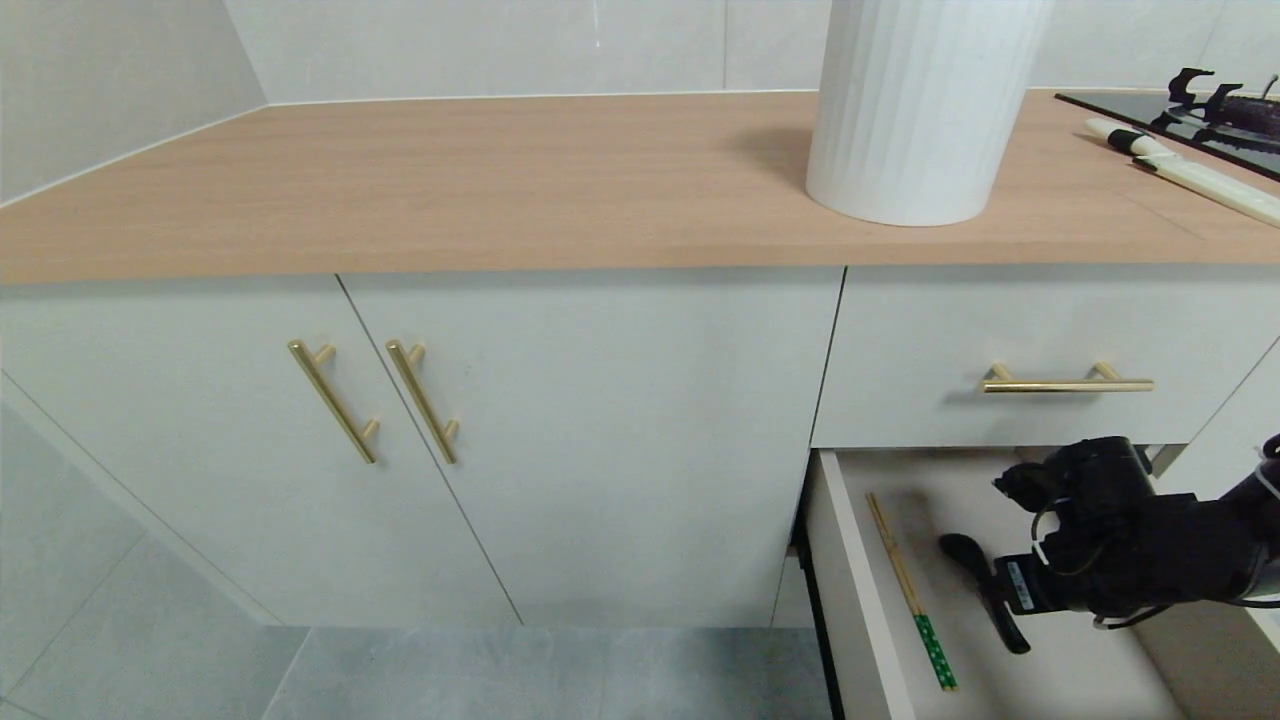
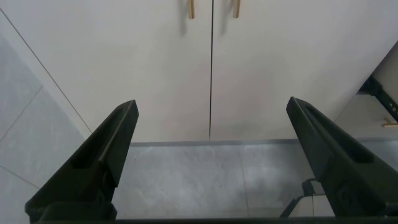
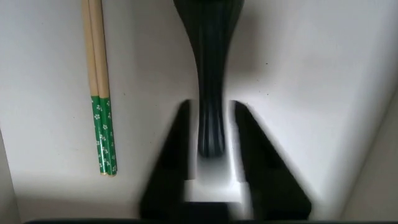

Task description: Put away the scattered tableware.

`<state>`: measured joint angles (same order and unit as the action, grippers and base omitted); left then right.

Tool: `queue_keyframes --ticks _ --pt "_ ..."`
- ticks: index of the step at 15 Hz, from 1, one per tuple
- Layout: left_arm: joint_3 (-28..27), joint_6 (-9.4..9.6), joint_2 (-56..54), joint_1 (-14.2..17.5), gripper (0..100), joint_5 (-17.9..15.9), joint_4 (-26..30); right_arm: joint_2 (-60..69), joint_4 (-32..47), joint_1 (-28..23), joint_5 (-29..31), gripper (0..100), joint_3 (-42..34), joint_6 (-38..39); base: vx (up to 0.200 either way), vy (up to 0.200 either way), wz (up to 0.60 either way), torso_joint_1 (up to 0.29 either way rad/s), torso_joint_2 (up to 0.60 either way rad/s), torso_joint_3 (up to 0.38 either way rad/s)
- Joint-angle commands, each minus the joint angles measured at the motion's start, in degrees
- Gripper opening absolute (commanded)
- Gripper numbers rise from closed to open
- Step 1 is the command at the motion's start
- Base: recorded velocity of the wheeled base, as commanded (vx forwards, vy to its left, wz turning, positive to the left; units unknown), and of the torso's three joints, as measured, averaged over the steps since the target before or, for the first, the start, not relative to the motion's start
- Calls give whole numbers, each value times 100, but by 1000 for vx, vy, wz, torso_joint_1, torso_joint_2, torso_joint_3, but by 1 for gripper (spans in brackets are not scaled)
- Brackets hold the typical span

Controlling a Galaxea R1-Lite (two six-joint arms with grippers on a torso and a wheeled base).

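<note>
Well over on the left, the left gripper [image 2: 211, 106] hangs low before the two closed cabinet doors [image 2: 143, 68], above the grey floor [image 2: 205, 174]. Its fingers [image 2: 112, 143] are spread wide with nothing between them.

Above the doors, each with a slanted gold handle [image 1: 333, 400], runs the wooden table [image 1: 450, 180]. A tall white ribbed container [image 1: 915, 110] stands upright on it towards the right; what it holds cannot be seen.

Right of the doors sits a closed drawer front with a gold bar handle [image 1: 1065, 383], and below it a second drawer [image 1: 850, 570] is pulled open. Two things lie on its pale floor. A pair of wooden chopsticks [image 1: 910, 590] with green patterned ends lies side by side near the drawer's left wall, running front to back with the green ends towards the front. Just to the right of them, apart from them, lies a black spoon [image 1: 985, 590], its bowl towards the back of the drawer and its handle towards the front.

The right gripper [image 1: 1010, 600] is down inside the open drawer at the spoon's handle. From the right wrist, the fingers [image 3: 171, 162] stand on either side of the handle's end [image 3: 210, 81], only a little parted, with a thin strip of light drawer floor showing between each finger and the handle, so they do not appear to be pressing on it. The chopsticks [image 3: 98, 87] lie beside it.

Farthest right on the table, a pale-handled knife [image 1: 1190, 165] rests just in front of a black cooktop [image 1: 1180, 115].
</note>
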<state>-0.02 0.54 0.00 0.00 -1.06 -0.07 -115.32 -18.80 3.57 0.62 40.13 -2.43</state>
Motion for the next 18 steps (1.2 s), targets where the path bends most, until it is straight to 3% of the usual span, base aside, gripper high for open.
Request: queue_keyframes --ticks 1,5,11,18 --pt "-6 -1 9 0 100 1 -1 98 -1 3 -1 100 3 -4 0 0 0 0 0 0" --pt "2 -1 9 -9 100 1 -1 669 17 -76 -1 100 -128 40 0 0 0 0 0 0" --pt "-6 -1 9 0 100 1 -1 2682 289 -41 -45 100 -893 93 0 0 0 0 0 0" --pt "2 -1 9 0 100 1 -1 4826 2583 161 -106 100 -902 58 0 0 0 0 0 0"
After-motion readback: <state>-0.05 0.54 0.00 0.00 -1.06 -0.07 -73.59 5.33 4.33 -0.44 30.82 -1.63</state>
